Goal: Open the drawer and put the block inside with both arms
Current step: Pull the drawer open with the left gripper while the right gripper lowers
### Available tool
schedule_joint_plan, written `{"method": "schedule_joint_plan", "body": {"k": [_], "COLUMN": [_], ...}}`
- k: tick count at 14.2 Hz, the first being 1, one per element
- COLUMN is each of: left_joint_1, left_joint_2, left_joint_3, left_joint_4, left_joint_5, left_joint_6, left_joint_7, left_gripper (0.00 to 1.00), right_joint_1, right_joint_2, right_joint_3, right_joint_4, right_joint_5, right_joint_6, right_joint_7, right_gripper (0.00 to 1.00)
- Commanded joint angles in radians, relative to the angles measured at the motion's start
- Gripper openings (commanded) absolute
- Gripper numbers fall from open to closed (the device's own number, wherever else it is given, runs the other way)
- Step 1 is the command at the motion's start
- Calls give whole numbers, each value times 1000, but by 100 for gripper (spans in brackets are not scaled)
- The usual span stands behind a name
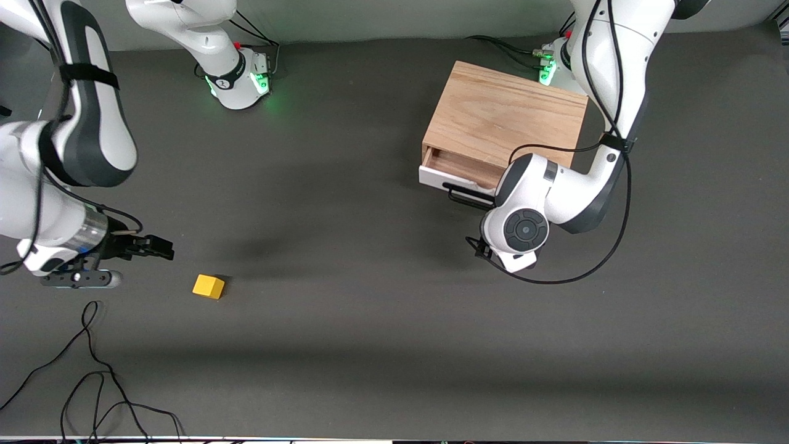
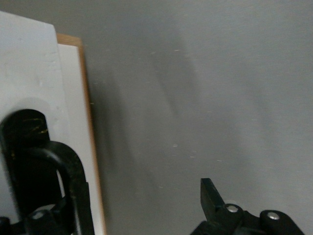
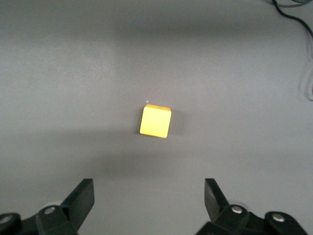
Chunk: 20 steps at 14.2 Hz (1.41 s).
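Showing two Franka arms at a dark grey worktop (image 1: 370, 345), the front view has the wooden box (image 1: 505, 117) in its upper part, toward the left arm's end. The drawer (image 1: 459, 165) stands partly pulled out of the box, with a strip of its light-wood floor exposed above the white front panel (image 1: 434, 179) and the black bar handle (image 1: 468, 196).

The left arm (image 1: 616, 92) bends down in front of the drawer, and its wrist covers one end of the handle in the front view. In the left wrist view, the left end effector (image 2: 144, 196) sits at the drawer front with its fingers set wide. One fingertip (image 2: 211, 193) is clear over bare worktop, while the other side is lost against the black handle. Whether the handle is touched cannot be told.

The block (image 1: 208, 287), a small yellow cube, rests on the worktop at middle height of the front view, toward the right arm's end, well apart from the box and outside the drawer.

The right arm (image 1: 80, 123) hangs over that end of the worktop. The right end effector (image 1: 161, 248) is empty, fully spread, and near the block without touching it. In the right wrist view the cube lies ahead of the gap between the two fingers.

Loose black cables (image 1: 92, 370) lie at the lower edge of the front view.
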Motion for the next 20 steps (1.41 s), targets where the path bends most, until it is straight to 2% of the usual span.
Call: {"method": "schedule_joint_plan", "body": {"k": [1,3,6,9,12,15,17,19,20], "left_joint_1": [2,2,2,12,12,19,20,35,54], "left_joint_2": [76,73,70,68,64,38,33,-26,-74], "left_joint_3": [25,31,33,31,31,33,33,36,34], "left_joint_4": [133,140,180,257,340,430,508,519,507], "left_joint_5": [50,52,58,60,57,70,90,101,115], "left_joint_6": [84,118,100,-83,-246,-418,-560,-645,-662], "left_joint_7": [-5,-2,16,47,46,58,146,289,432], "left_gripper": [100,100,100,100,100,100,100,100,100], "right_joint_1": [4,2,4,4,8,7,2,1,1], "right_joint_2": [13,57,129,207,261,281,290,303,312], "right_joint_3": [-4,-4,-1,7,13,13,13,13,13], "right_joint_4": [-103,-139,-131,-130,-130,-130,-128,-118,-108], "right_joint_5": [14,16,16,19,54,54,54,54,54], "right_joint_6": [154,261,349,433,462,464,482,502,504], "right_joint_7": [1,2,16,19,16,11,2,2,2], "right_gripper": [100,100,100,100,100,100,100,90,81]}}
